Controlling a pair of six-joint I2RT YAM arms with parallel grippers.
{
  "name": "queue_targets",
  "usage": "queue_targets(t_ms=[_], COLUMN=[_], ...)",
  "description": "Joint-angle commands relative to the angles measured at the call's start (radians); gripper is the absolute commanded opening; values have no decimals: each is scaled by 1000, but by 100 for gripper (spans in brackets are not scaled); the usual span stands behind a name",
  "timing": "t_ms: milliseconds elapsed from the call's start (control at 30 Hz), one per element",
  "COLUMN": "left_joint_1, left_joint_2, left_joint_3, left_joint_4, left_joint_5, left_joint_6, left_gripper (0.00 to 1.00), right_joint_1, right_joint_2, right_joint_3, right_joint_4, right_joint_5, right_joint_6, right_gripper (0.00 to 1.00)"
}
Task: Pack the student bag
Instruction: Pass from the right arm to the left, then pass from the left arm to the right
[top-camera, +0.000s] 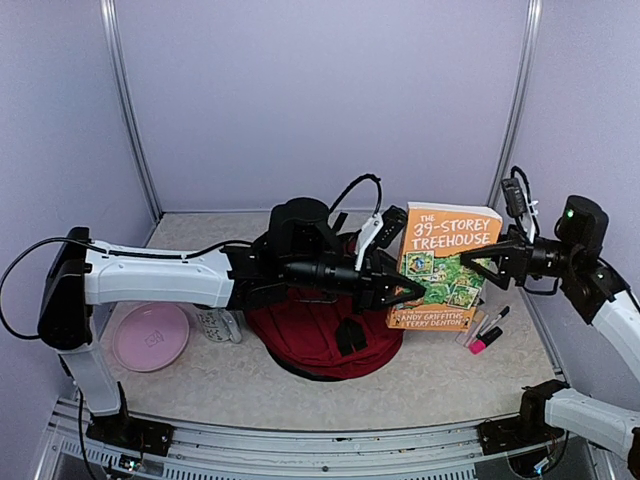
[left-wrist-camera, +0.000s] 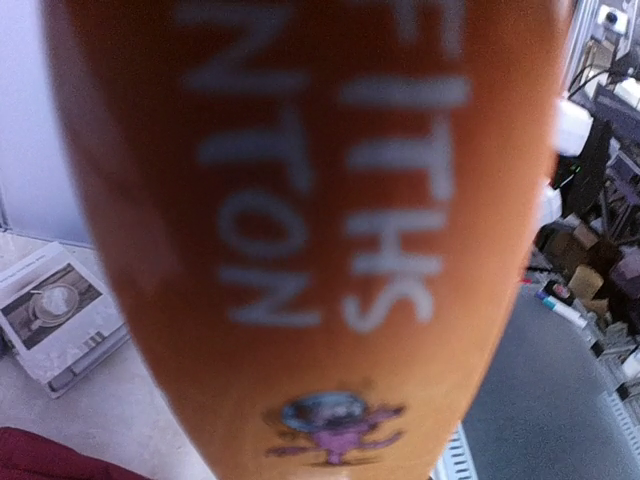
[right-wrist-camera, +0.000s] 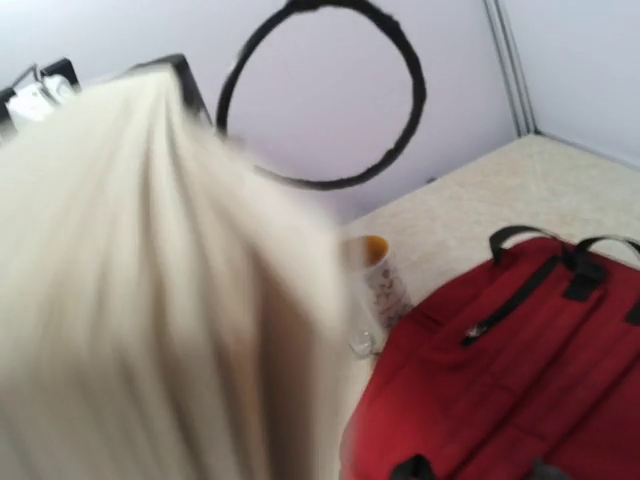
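The student bag (top-camera: 310, 340) lies flat at the table's middle, dark red with black straps; it also shows in the right wrist view (right-wrist-camera: 520, 370). An orange book, "The 39-Storey Treehouse" (top-camera: 450, 265), is held upright in the air, just right of the bag. My left gripper (top-camera: 408, 291) reaches over the bag and is shut on the book's lower spine edge; the spine (left-wrist-camera: 320, 250) fills the left wrist view and hides the fingers. My right gripper (top-camera: 482, 263) stands open at the book's right edge. Blurred page edges (right-wrist-camera: 130, 300) cover the left of the right wrist view.
A pink plate (top-camera: 150, 336) sits at the near left. A patterned cup (right-wrist-camera: 380, 280) lies beside the bag. Markers (top-camera: 488, 330) lie right of the book's foot. A white printed packet (left-wrist-camera: 55, 310) rests on the table. A black cable loop (top-camera: 355, 195) arcs above the bag.
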Motion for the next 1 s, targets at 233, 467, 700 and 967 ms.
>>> queue_targets(t_ms=[233, 467, 700, 967], left_joint_1=[-31, -67, -89, -89], left_joint_2=[-37, -10, -4, 0], left_joint_3=[274, 335, 344, 351], left_joint_4=[-717, -776, -803, -806], left_joint_5=[-517, -576, -562, -532], left_joint_6=[500, 558, 591, 586], left_gripper=[0, 0, 0, 0], right_joint_1=[11, 40, 216, 364], right_joint_2=[20, 49, 130, 195], right_joint_3=[447, 439, 418, 318], right_joint_4=[-695, -606, -632, -588], right_joint_5=[160, 128, 239, 285], right_joint_6=[-612, -604, -622, -585], right_gripper=[100, 100, 100, 100])
